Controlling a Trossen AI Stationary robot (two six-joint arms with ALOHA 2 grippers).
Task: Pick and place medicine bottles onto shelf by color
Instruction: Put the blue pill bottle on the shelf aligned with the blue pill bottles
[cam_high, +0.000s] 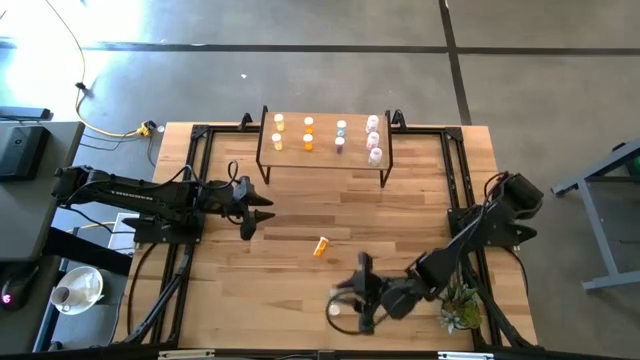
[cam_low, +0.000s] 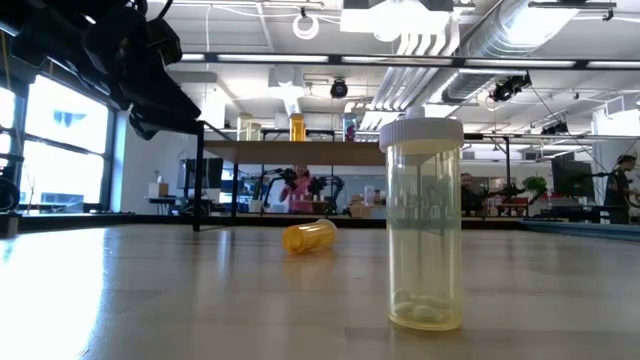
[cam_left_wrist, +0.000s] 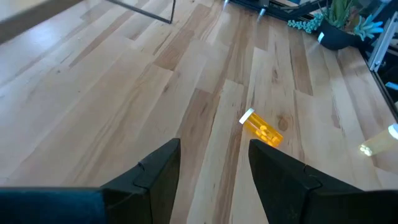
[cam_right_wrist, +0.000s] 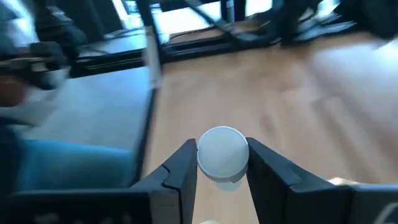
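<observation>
The shelf (cam_high: 325, 165) stands at the table's far edge with several orange, bluish and pink medicine bottles (cam_high: 308, 133) upright on it. An orange bottle (cam_high: 321, 246) (cam_left_wrist: 262, 129) lies on its side mid-table. A yellowish bottle (cam_low: 425, 225) (cam_high: 335, 308) stands on its base near the front edge. Just above and beside it, my right gripper (cam_high: 346, 293) (cam_right_wrist: 222, 150) is shut on a white-capped bottle (cam_right_wrist: 222, 154) whose body is hidden. My left gripper (cam_high: 250, 205) (cam_left_wrist: 214, 168) hovers open, left of the orange bottle, with nothing between its fingers. My right gripper pinches the bottle at its white cap (cam_right_wrist: 208, 157), one finger (cam_right_wrist: 183, 167) on each side. The round top of the cap faces back toward the wrist, so the bottle lies along the fingers. It is held off the table. The rest of the bottle is hidden behind the cap.
A small potted plant (cam_high: 460, 310) sits at the near right corner, close to the right arm. Black metal frames (cam_high: 195, 190) run along both sides of the table. Bare wood lies between the shelf and the orange bottle.
</observation>
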